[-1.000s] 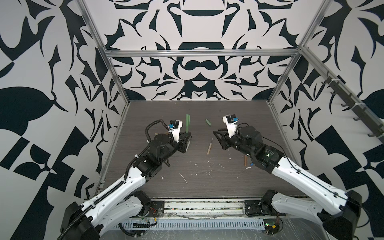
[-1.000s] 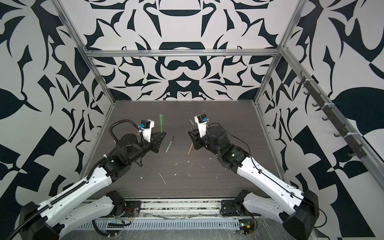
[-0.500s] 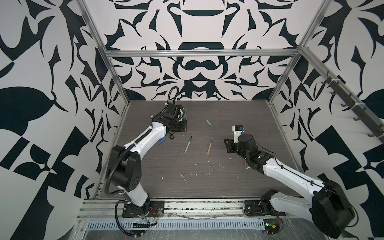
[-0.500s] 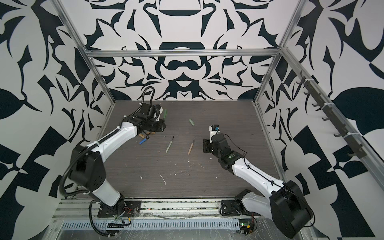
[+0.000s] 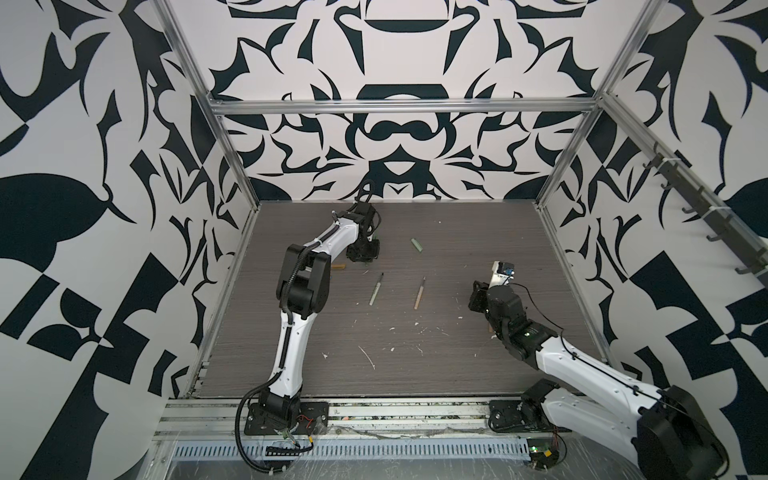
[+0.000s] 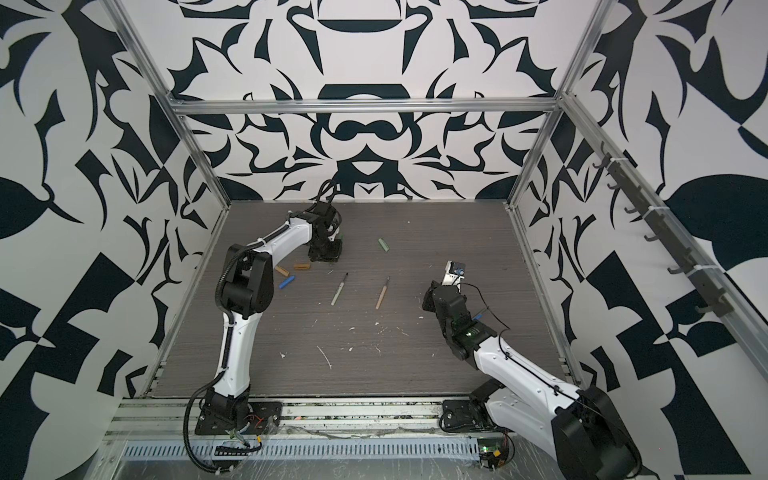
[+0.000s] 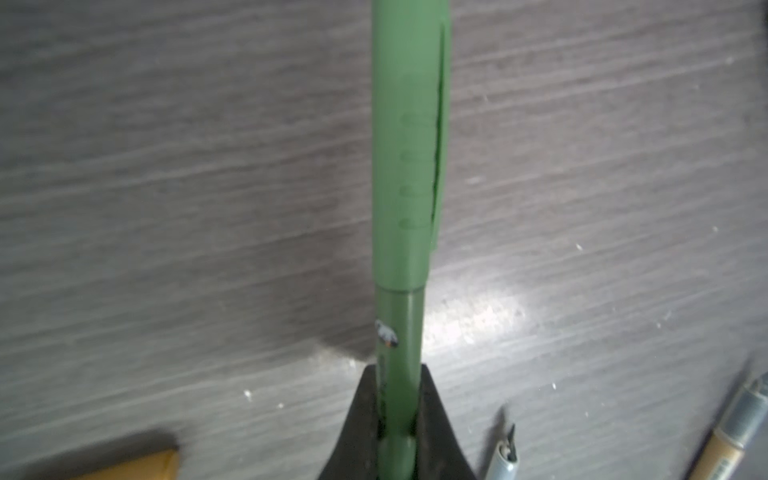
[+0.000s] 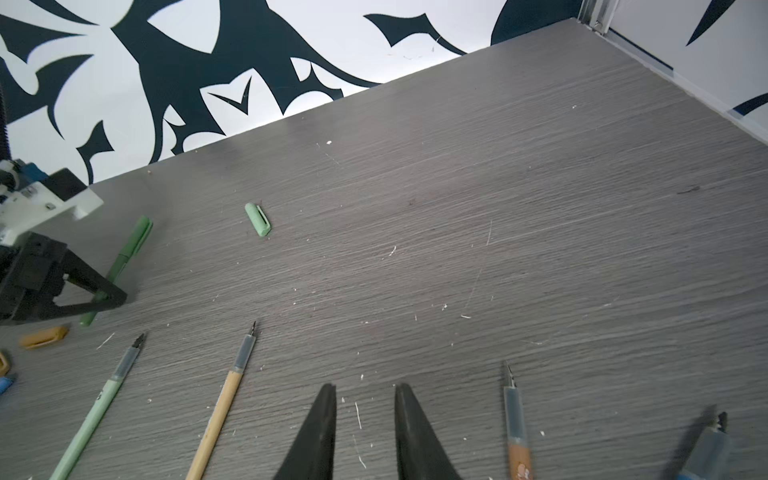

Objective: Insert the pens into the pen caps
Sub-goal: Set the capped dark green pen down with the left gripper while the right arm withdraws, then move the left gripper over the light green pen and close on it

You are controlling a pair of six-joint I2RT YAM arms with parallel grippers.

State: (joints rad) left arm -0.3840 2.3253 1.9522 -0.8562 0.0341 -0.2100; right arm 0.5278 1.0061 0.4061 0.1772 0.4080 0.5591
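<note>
Left wrist view. Left gripper (image 7: pixel 398 386) is clamped on the green pen (image 7: pixel 401 187), gripping the bare barrel below the cap. The cap is fully seated and the seam looks closed. The table (image 7: pixel 166 208) is close beneath.

Right wrist view. Right gripper (image 8: pixel 365 390) has its jaws narrowly apart with nothing between them. The tan pen (image 8: pixel 224 399) lies to one side and the orange pen (image 8: pixel 515 424) to the other, about equally near. The blue pen (image 8: pixel 710 440) lies beyond the orange and the pale pen (image 8: pixel 95 415) beyond the tan. All four barrels run roughly along the gripper's reach, with their dark tips pointing away toward the rear wall. The pale cap (image 8: pixel 257 219) is well ahead. The green pen hangs tilted in the other gripper, its tail at or near the table; contact can't be told.

Top views. The left gripper is far back and low. The pale cap lies to its right, nearer it than the right gripper. The orange cap (image 6: pixel 302 266), tan cap (image 6: pixel 282 270) and blue cap (image 6: pixel 286 283) cluster by the left arm. The right gripper sits right of the tan pen.

Judgement: the green pair looks done. The right arm is nearer the tan, orange and blue pens and the left is nearer the pale pen and every cap. The right jaws would close across a barrel with little wrist turn.
</note>
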